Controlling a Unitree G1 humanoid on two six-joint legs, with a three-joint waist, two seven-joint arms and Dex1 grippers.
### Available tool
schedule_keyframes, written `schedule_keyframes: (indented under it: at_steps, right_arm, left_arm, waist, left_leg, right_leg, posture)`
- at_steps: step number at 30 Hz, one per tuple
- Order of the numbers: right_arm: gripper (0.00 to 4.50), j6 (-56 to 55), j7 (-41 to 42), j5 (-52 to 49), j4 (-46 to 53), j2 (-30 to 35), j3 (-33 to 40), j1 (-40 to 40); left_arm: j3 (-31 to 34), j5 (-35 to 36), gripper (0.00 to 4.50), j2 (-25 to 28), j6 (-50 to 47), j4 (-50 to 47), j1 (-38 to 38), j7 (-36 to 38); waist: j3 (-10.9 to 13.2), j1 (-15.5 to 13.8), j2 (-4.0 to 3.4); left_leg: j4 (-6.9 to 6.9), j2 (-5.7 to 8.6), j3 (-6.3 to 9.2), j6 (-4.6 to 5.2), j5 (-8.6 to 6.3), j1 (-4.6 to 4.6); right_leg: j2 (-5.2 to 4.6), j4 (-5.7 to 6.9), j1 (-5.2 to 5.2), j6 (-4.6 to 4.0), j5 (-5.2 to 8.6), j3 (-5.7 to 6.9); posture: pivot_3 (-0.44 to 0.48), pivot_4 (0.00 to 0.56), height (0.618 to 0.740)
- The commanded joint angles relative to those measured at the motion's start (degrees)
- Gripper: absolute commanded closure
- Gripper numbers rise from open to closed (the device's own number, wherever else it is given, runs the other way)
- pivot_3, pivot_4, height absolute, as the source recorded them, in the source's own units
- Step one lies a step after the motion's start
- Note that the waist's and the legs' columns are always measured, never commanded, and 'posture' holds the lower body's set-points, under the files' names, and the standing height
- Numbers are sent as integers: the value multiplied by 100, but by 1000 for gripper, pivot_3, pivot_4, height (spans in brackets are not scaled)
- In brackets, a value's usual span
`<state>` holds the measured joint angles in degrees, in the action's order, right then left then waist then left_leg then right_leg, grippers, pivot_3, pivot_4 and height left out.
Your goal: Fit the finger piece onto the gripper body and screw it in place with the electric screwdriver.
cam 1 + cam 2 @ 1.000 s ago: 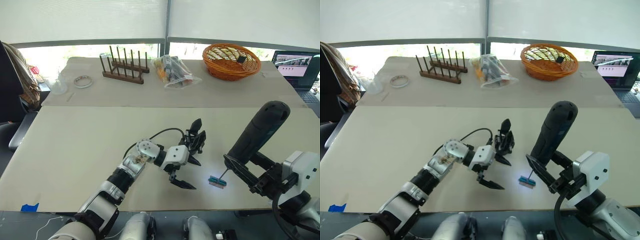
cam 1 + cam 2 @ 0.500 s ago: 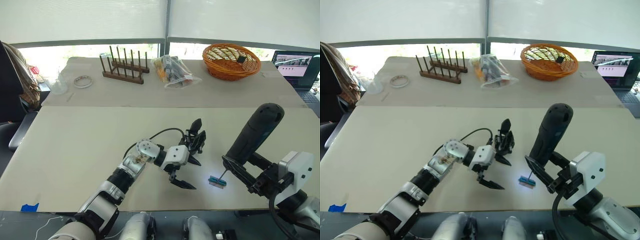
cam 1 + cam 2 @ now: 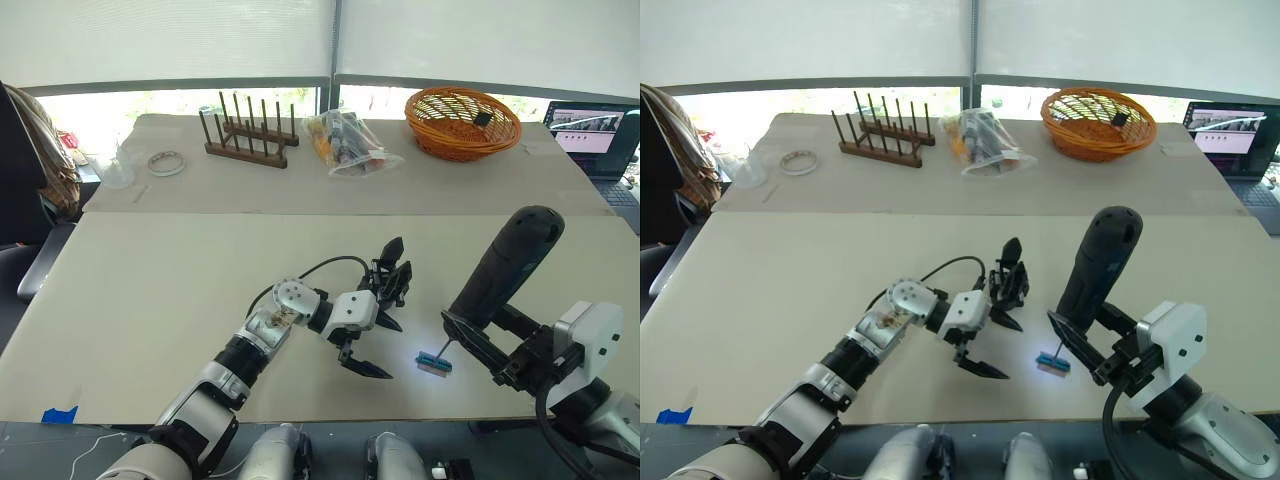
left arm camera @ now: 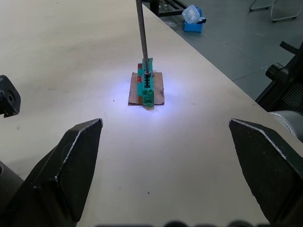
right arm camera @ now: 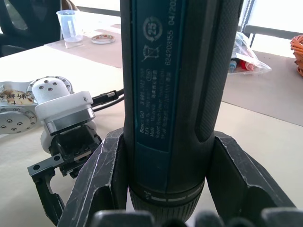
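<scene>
The gripper body (image 3: 392,276), a small black mechanism with pointed fingers sticking up, stands mid-table. A loose finger piece is out of view. My left gripper (image 3: 383,346) lies open just in front of the body, nothing between its fingers (image 4: 64,168). My right gripper (image 3: 500,338) is shut on the black electric screwdriver (image 3: 506,268), which leans upright at the right. Its bit (image 4: 142,33) rests on a small green block (image 3: 435,362) lit by the tool's light. In the right wrist view the fingers (image 5: 102,182) clamp the screwdriver barrel (image 5: 175,94).
At the back stand a wooden peg rack (image 3: 245,135), a plastic bag of items (image 3: 350,140), an orange basket (image 3: 462,122), a tape roll (image 3: 166,162) and a plastic cup (image 3: 117,172). A laptop (image 3: 600,135) sits far right. The table's front edge (image 3: 300,420) is close.
The right arm has shifted slightly left, tilting the screwdriver a little; its bit stays on the green block. The left arm has not moved.
</scene>
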<state>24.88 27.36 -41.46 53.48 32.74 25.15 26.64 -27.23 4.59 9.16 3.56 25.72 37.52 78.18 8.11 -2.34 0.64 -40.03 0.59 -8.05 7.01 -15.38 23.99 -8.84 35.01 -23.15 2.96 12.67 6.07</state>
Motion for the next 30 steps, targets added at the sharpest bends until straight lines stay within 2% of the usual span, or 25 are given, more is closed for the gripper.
schedule_keyframes:
  at_steps: [1, 8, 12, 22, 26, 30]
  right_arm:
    - [2575, -186, 7, 25, 102, -27, 41, -70]
    - [2575, -102, 2, -104, 286, 63, 141, -38]
    - [2575, 26, -212, -554, 614, 371, 396, -225]
    - [2575, 145, -701, -1591, 612, 1199, 732, -617]
    - [2575, 184, -779, -1690, 511, 1322, 634, -862]
    - [2575, 233, -811, -1709, 441, 1357, 529, -1030]
  left_arm:
    - [40, 30, 0, -47, 50, -89, 114, -9]
    - [65, 68, 0, 23, -12, -189, 68, 15]
    - [102, 127, 0, 231, -106, -315, -37, 117]
    - [553, 381, 0, 884, -584, -904, -462, -15]
    - [758, 308, 0, 927, -657, -895, -455, -435]
    - [903, 122, 0, 563, -719, -523, -225, -1251]
  waist:
    - [0, 0, 0]
    - [0, 1, 0]
    - [0, 21, -1]
    - [-1, 16, -1]
    - [0, 7, -1]
    - [0, -22, -1]
  left_leg:
    - [0, 0, 0, 0, 0, 0]
    - [0, 0, 0, 0, 0, 0]
    - [0, -1, -1, 0, 0, 0]
    - [-1, -2, 2, -2, 0, -1]
    - [-3, -2, 2, -2, 1, 0]
    - [-7, 0, 5, -1, 1, 0]
  right_leg:
    - [0, 0, 0, 0, 0, 0]
    - [0, 0, 0, 0, 0, 0]
    - [0, 1, -1, 0, 0, -1]
    - [1, 0, 1, 0, 0, 1]
    - [0, 0, 2, 0, 0, 3]
    - [-1, -1, 7, 0, 0, 5]
  posture:
    - [0, 150, 740]
    - [0, 150, 740]
    - [0, 150, 740]
    - [0, 150, 740]
    - [0, 150, 740]
    - [0, 150, 740]
